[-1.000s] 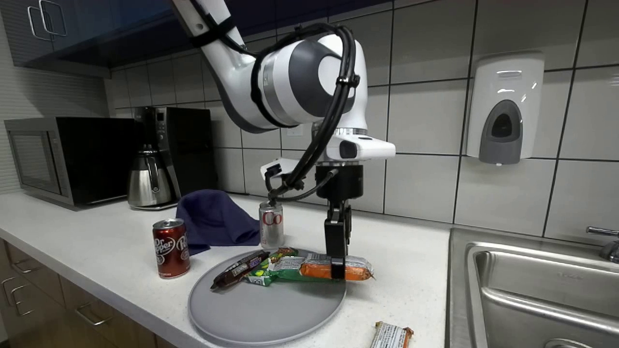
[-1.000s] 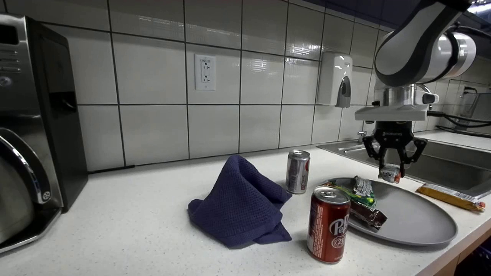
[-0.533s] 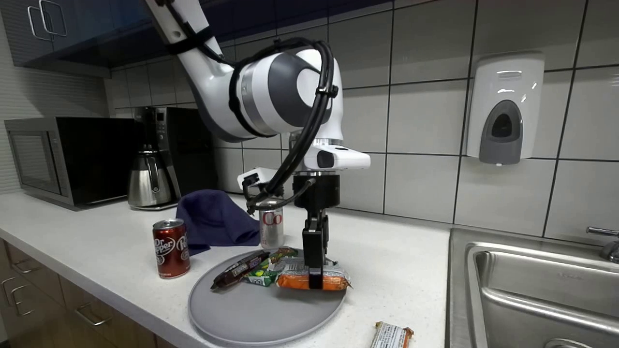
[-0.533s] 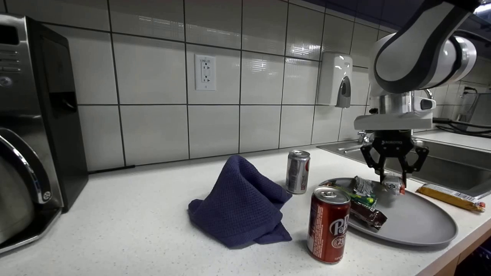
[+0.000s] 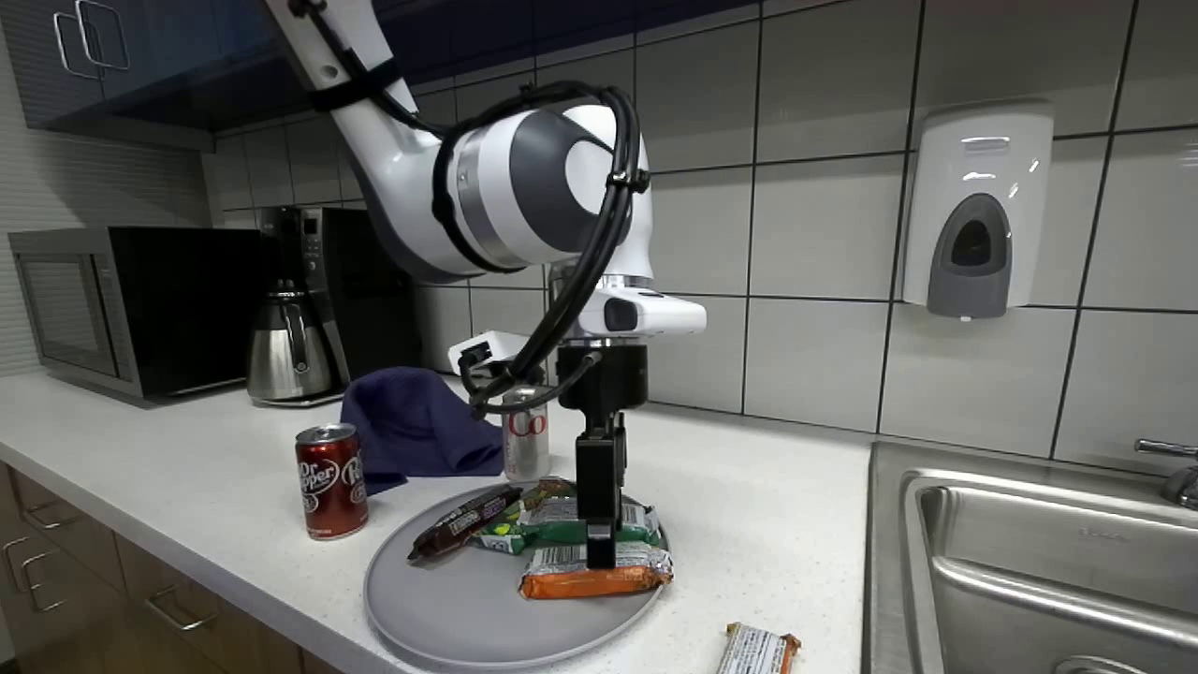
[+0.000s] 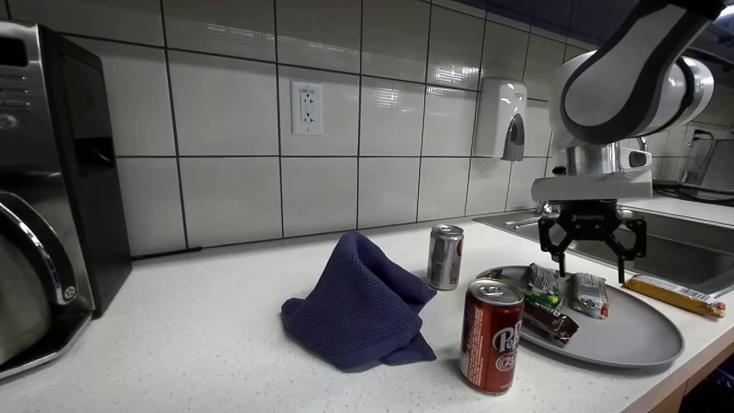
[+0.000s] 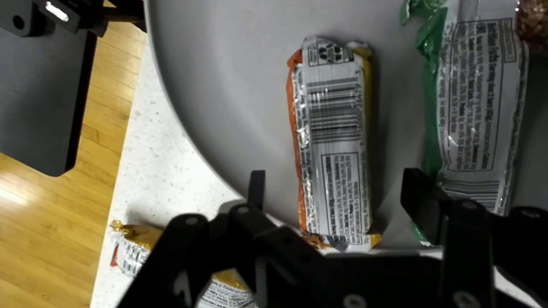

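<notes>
Hanging over the grey plate (image 5: 468,608), the pincer (image 6: 592,276) points straight down with its two fingers spread, standing wider apart than the orange bar (image 7: 332,137) is broad; that bar lies flat on the plate, loose, its printed silver side up, in the space between the fingers; in the wrist view a gap shows on both sides of the wrapper; the bar runs lengthwise away from the pincer, its near end close to the plate's rim; in an exterior view the nearer finger stands in front of the bar's middle and hides a strip of it.

A green bar (image 7: 477,98) lies just beside the orange one, roughly parallel; one finger overlaps its edge in the wrist view, and whether they touch cannot be told; a brown bar (image 5: 465,522) lies at a slant on the plate, farther from the pincer; a yellow bar (image 6: 674,295) lies off the plate, on the white surface (image 5: 767,524), near the sink (image 5: 894,562); a red can (image 6: 492,338) and a silver can (image 6: 445,258) stand upright near the plate, with a blue cloth (image 6: 361,310) bunched up beside them; a soap dispenser (image 5: 983,168) hangs on the tiled wall (image 5: 824,225).
</notes>
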Motion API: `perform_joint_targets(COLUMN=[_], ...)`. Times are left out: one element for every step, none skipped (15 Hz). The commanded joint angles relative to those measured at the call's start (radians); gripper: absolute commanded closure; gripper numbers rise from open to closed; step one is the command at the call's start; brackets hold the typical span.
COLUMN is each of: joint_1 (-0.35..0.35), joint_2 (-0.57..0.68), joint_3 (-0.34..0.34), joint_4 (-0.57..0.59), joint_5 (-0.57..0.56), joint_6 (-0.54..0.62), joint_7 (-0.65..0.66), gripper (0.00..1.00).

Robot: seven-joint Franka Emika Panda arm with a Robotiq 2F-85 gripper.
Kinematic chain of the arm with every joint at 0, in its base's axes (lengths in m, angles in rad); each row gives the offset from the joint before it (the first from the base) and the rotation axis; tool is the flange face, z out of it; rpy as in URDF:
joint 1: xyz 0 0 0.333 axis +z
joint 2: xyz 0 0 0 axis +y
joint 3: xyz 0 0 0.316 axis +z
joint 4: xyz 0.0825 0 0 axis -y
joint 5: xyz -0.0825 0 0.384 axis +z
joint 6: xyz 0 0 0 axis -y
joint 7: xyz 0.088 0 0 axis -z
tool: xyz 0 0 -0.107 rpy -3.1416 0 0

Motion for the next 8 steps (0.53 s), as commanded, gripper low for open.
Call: perform_joint_targets(joint_1=[-0.014, -0.018, -0.021, -0.025, -0.029, -0.035, -0.040, -0.047], joint_2=[-0.038, -0.039, -0.041, -0.044, -0.046, -0.047, -0.047, -0.048], joint_3=[0.005, 0.003, 0.002, 0.000, -0.002, -0.006, -0.010, -0.013], joint_4=[0.010, 0.018, 0.024, 0.031, 0.036, 0.044, 0.049, 0.054], joint_5=[0.022, 0.029, 0.035, 0.041, 0.042, 0.042, 0.038, 0.036], joint_6=[-0.034, -0.038, -0.041, -0.048, -0.052, -0.057, -0.061, -0.064], joint_7=[-0.002, -0.001, -0.001, -0.005, -0.012, -0.026, -0.035, -0.058], gripper=[0.00, 0.00, 0.00, 0.00, 0.00, 0.00, 0.00, 0.00])
